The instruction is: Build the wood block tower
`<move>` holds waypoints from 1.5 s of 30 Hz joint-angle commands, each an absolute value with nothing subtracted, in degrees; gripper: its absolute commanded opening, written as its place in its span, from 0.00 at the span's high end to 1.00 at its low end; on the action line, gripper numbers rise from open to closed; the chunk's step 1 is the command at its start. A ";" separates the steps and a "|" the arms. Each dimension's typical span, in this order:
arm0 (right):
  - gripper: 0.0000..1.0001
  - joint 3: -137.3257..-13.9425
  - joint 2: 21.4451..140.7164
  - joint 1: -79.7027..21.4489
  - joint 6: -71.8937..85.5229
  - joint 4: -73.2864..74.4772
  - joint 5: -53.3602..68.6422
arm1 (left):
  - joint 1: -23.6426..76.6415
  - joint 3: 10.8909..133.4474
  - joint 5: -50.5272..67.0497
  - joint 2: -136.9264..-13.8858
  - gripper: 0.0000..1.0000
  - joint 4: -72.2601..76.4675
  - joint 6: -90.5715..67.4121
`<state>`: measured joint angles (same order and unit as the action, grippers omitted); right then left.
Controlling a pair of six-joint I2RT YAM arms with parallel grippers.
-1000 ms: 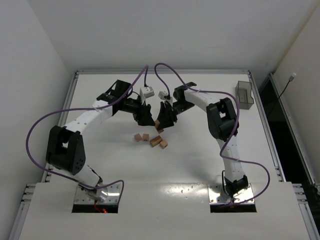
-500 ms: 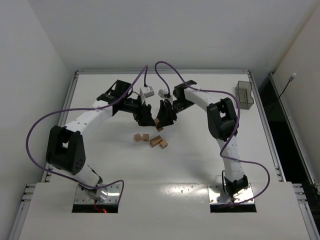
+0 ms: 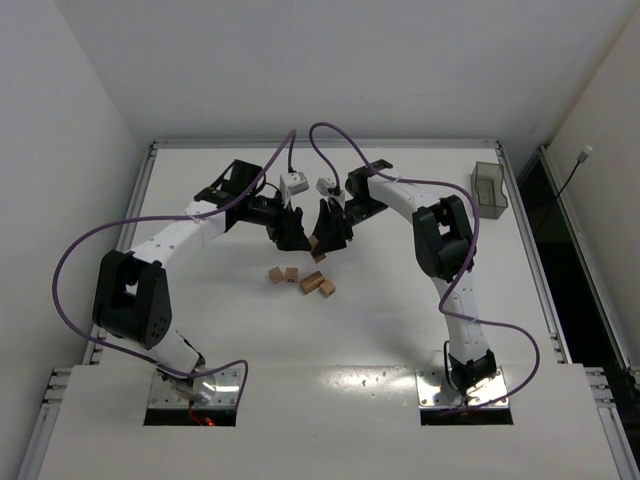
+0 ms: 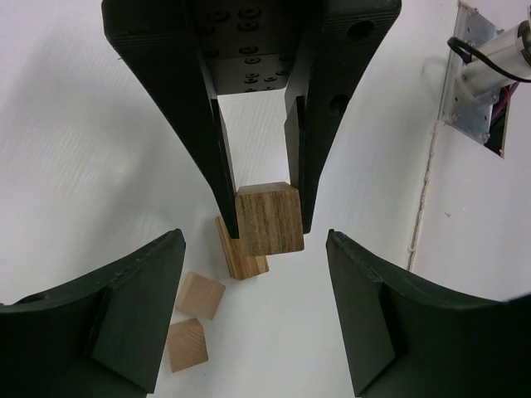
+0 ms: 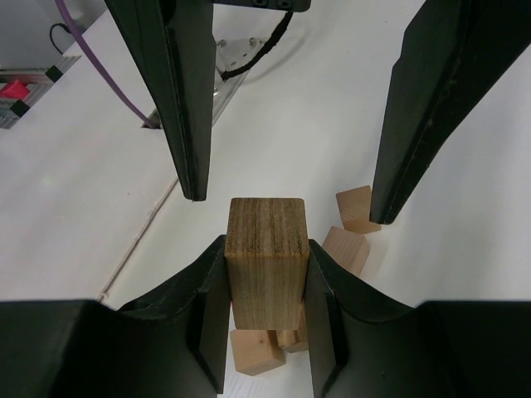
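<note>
My right gripper (image 5: 265, 249) is shut on a darker wood brick (image 5: 265, 257) and holds it upright above the table; in the top view the right gripper (image 3: 323, 244) is at mid-table. My left gripper (image 4: 253, 242) is open and empty, facing the right one, its fingers to either side of the held brick (image 4: 267, 218); in the top view the left gripper (image 3: 292, 238) is just left of it. Loose wood blocks lie below: two cubes (image 3: 283, 274) and a pair (image 3: 319, 286). No stacked tower shows in any view.
A translucent grey bin (image 3: 488, 190) stands at the far right of the table. Purple cables loop over both arms. The table's raised rim (image 3: 320, 144) runs along the back.
Almost nothing: the right gripper with its brick has edged slightly away from the loose blocks. The left gripper and the blocks on the table stay put.
</note>
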<state>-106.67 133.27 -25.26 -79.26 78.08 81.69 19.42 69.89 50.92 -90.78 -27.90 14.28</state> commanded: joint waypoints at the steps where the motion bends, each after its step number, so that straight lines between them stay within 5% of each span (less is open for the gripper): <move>1: 1.00 -109.25 133.24 -24.96 -82.97 79.54 91.41 | 19.42 69.79 51.86 -91.05 0.35 -26.19 14.59; 45: 1.00 -109.25 134.82 -24.96 -83.50 80.60 91.41 | 20.48 69.26 51.86 -92.20 0.55 -24.61 12.92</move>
